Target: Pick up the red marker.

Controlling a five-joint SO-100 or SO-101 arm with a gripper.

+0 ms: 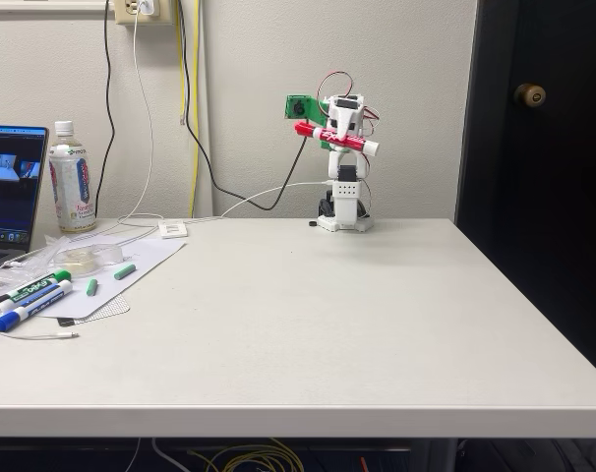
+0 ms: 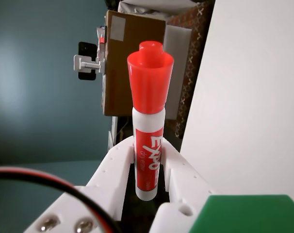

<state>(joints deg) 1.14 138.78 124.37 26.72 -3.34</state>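
At the table's (image 1: 308,324) far edge, I am watching the arm standing folded and upright with the red marker (image 1: 335,139) clamped crosswise in its gripper (image 1: 341,138) — well above the tabletop. In the fixed view the marker's long axis is running from 10 o'clock, red cap, down to 4 o'clock, white end. In the wrist view the marker (image 2: 148,145) is pointing to 12 o'clock, the 2 white fingers (image 2: 119,162) pressing its label from either side — closed on it at mid-barrel. By my reading, the pick-up is looking done. The green-capped marker (image 1: 32,289) and blue-capped marker (image 1: 28,307) are lying at the table's left.
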